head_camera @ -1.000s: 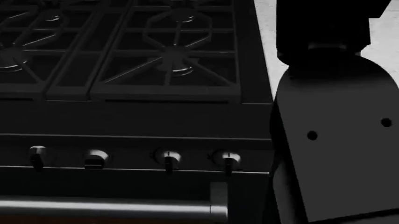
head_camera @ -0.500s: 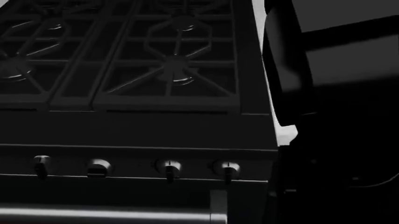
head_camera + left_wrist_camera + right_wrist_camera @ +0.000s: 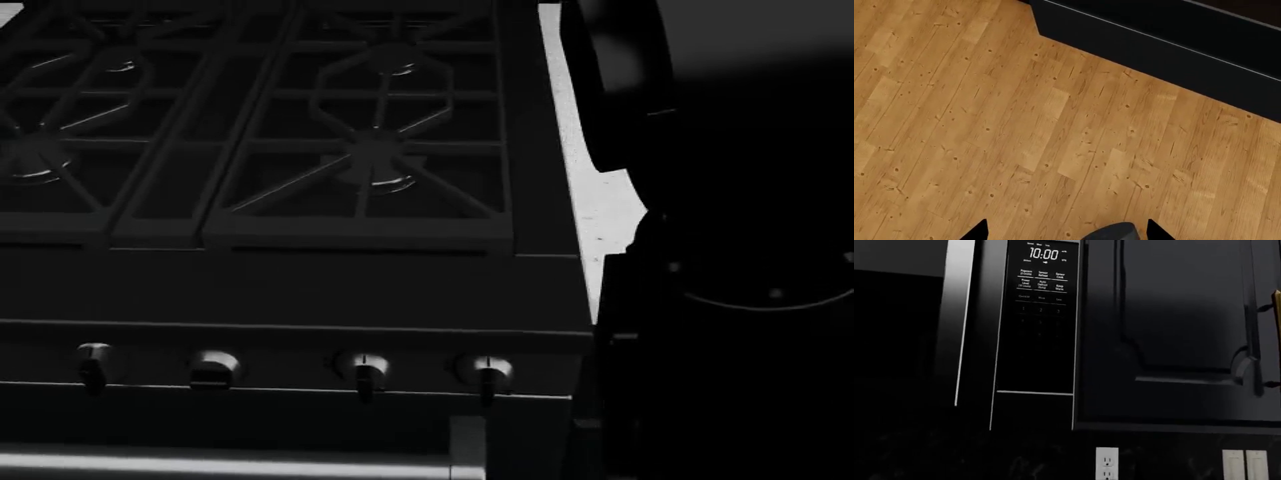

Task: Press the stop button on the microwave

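The microwave [image 3: 934, 340] hangs dark above the counter in the right wrist view, with a silver door handle [image 3: 961, 315]. Its control panel [image 3: 1037, 325] shows a lit display [image 3: 1043, 253] reading 10:00. The lower key rows are too dim to pick out the stop button. No fingers of my right gripper show in that view. In the head view my right arm [image 3: 734, 250] is a black mass at the right. My left gripper [image 3: 1067, 232] hangs open over the wooden floor [image 3: 1021, 125], its two dark fingertips [image 3: 981, 231] wide apart with nothing between them.
A dark gas stove [image 3: 267, 150] with knobs [image 3: 363, 368] and an oven handle [image 3: 227, 462] fills the head view. A pale counter strip [image 3: 594, 210] runs beside it. A dark wall cabinet [image 3: 1181, 330] adjoins the microwave, with an outlet [image 3: 1106, 462] below.
My right arm has risen: its pale grey link has left the head view, and only a black mass remains. The stove has slid slightly down in the frame.
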### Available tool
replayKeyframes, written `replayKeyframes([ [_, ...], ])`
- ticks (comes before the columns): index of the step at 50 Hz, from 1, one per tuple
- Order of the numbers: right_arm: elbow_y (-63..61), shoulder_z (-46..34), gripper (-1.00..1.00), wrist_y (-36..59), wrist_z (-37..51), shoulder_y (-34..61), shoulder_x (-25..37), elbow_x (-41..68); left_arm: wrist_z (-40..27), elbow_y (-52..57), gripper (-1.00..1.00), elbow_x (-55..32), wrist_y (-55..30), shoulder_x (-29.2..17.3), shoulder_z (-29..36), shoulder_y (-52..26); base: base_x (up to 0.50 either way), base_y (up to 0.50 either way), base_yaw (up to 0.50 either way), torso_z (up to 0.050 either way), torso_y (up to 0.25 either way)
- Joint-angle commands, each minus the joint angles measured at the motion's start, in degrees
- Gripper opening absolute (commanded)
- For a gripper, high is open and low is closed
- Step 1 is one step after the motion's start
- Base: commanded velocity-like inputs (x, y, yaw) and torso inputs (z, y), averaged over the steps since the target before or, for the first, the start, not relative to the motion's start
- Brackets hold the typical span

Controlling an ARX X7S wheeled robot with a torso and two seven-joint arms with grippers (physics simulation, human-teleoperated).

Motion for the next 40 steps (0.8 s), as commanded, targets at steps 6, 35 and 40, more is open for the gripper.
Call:
replayKeyframes([
  [6,16.84,-2.04,1.0,-9.41,0.08,6.95,-0.89,-0.89,0.0,-0.01,1.0,0.0,0.0,0.0,0.0,0.0,0.0,0.0,0.0,0.05,0.099],
  [35,68.15,-36.02,1.0,-36.13,3.0,36.93,-3.98,31.4,0.0,-0.01,1.0,0.0,0.0,0.0,0.0,0.0,0.0,0.0,0.0,0.05,0.1],
  [40,68.21,-32.66,1.0,-36.41,3.0,36.78,-3.89,28.45,0.0,-0.01,1.0,0.0,0.0,0.0,0.0,0.0,0.0,0.0,0.0,0.05,0.101],
])
